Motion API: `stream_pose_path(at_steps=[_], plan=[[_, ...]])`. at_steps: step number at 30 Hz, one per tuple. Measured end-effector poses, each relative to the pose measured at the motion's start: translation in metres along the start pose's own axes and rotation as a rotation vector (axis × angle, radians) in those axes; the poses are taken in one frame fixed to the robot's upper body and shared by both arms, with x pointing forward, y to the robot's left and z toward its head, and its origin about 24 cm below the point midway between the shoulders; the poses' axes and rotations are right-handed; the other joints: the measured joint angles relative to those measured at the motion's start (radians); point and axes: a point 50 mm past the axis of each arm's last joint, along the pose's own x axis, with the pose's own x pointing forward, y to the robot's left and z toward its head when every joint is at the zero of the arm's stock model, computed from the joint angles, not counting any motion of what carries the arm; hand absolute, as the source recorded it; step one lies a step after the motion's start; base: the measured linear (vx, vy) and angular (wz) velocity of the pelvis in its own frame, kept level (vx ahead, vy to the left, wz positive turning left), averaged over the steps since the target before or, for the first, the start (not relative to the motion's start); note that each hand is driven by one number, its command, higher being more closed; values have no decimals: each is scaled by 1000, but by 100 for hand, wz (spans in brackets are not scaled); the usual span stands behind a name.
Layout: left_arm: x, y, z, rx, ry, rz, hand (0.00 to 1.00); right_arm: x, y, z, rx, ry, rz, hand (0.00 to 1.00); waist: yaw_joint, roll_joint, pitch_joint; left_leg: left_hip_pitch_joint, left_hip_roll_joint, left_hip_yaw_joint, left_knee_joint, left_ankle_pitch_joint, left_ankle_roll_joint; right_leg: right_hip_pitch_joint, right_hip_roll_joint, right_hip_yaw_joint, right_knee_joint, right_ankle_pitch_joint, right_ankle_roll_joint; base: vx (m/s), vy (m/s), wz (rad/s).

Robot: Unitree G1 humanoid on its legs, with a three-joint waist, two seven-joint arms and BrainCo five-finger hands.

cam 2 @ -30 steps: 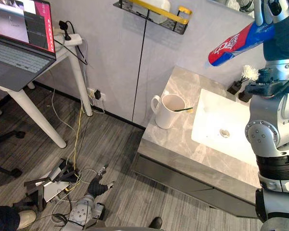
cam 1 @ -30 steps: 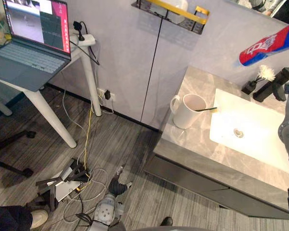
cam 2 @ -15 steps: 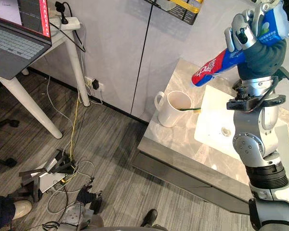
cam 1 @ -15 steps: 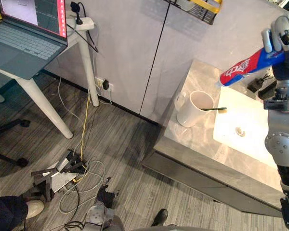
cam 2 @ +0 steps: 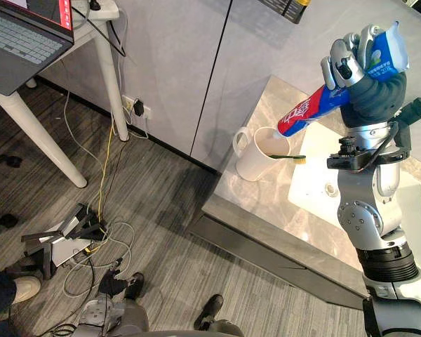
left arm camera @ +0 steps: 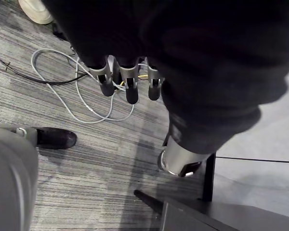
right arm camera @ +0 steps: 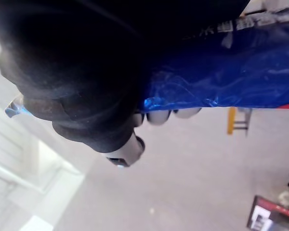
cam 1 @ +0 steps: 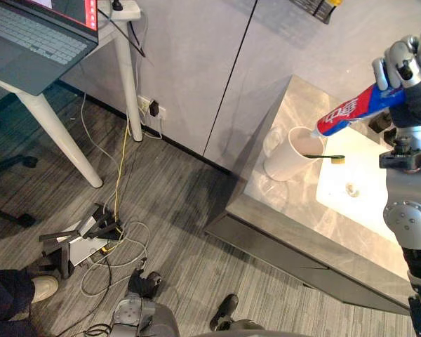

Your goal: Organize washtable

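A blue and red toothpaste tube (cam 2: 316, 109) slants down from my right hand (cam 2: 354, 60), which is shut on its upper end. In the right wrist view the blue tube (right arm camera: 221, 82) runs under my curled fingers. The tube's cap end hangs just over the mouth of a white mug (cam 2: 256, 153) on the grey stone washtable (cam 1: 288, 203). A toothbrush (cam 2: 289, 157) lies across the mug's rim, its head sticking out towards the white sink (cam 1: 379, 189). My left hand (cam 1: 137, 309) hangs low over the floor, its fingers (left arm camera: 130, 89) relaxed and holding nothing.
A laptop (cam 1: 35, 35) sits on a white table at the upper left. Cables and a black stand (cam 1: 84, 242) lie on the grey carpet below it, with a person's shoe (cam 1: 45, 286) nearby. A black tap (cam 2: 417, 112) stands behind my right arm.
The camera has shifted. My right hand has brought the toothpaste tube down and in, from high at the right to just above the mug's mouth.
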Motion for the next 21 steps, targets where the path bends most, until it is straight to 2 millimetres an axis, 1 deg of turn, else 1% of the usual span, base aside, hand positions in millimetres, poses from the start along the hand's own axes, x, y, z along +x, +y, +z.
stream_pose_path(at_steps=[4,6,9,21], plan=[[2,0,3,0,-7,1,0,-7,-5,-3,-35,70,-2,100,0,-6,8,-17,-2,-8,8,1,0,-11,0,-5,1,0,0,12,0,4],[3,1,4,1,-10,1,0,-9,-6,-3,-39,78,2,100,-2,-7,16,-18,-2,-9,8,1,0,-11,0,-5,1,0,0,0,0,0],[3,1,5,2,-12,2,0,-9,-6,-4,-39,88,12,100,-6,-7,23,-19,-2,-9,8,0,0,-11,0,-5,1,0,0,0,0,0],[5,2,8,-20,-28,6,0,-10,-6,-5,-19,98,1,100,-1,-6,45,-38,-3,-12,12,0,0,-29,0,-6,2,0,0,0,0,0]])
